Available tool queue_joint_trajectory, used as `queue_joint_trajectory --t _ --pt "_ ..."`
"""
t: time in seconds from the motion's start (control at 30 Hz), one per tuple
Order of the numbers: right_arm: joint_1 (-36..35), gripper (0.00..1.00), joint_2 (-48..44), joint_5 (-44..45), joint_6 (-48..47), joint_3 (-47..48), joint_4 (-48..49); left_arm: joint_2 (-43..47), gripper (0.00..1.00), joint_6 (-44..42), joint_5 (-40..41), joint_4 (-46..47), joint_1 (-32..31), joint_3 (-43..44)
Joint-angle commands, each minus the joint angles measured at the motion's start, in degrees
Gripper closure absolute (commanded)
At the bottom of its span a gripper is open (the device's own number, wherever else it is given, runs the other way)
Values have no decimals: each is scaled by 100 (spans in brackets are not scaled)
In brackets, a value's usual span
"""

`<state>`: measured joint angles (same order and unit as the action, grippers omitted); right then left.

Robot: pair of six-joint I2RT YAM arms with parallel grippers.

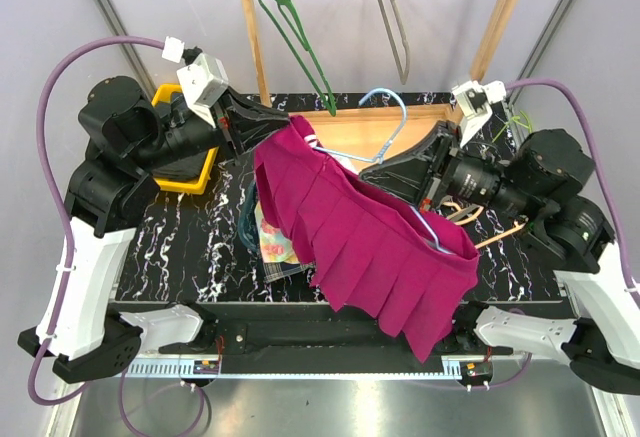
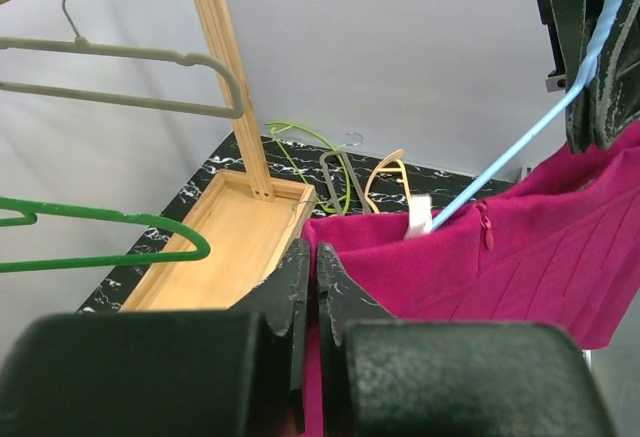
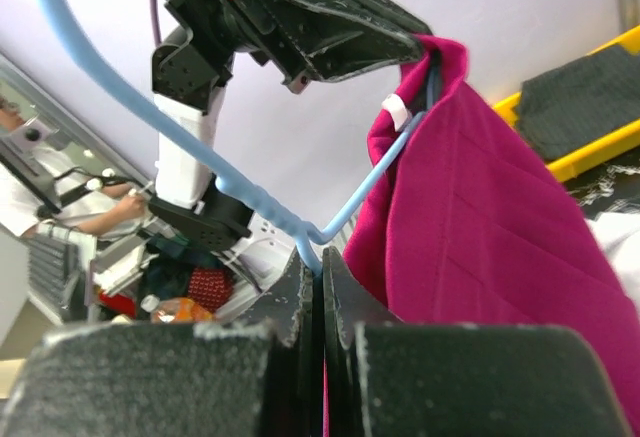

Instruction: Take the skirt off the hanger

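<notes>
The left gripper [image 1: 288, 122] pinches the top corner of the pink skirt [image 1: 370, 242], which hangs between both grippers. The right gripper [image 1: 388, 169] squeezes the blue hanger [image 1: 398, 117] by its neck. Next, I think, the left one should let go of that corner and grip again.

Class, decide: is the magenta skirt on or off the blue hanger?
On. The skirt drapes from the blue hanger, whose arms show at both waistband ends.
</notes>
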<state>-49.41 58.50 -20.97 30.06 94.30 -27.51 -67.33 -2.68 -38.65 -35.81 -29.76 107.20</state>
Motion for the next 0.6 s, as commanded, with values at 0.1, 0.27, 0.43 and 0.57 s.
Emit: queue_joint_trajectory --t 0.1,0.27,0.43,0.57 --pt "-25 100 627 -469 667 -253 1309 36 95 250 -116 540 -21 187" --pt "-25 100 689 -487 711 -641 1310 62 94 250 -81 549 -21 170" --pt "-25 100 733 -399 641 -931 976 97 94 250 -28 540 -21 196" --pt "-25 100 646 -180 483 -1133 835 97 93 259 -19 558 -21 223"
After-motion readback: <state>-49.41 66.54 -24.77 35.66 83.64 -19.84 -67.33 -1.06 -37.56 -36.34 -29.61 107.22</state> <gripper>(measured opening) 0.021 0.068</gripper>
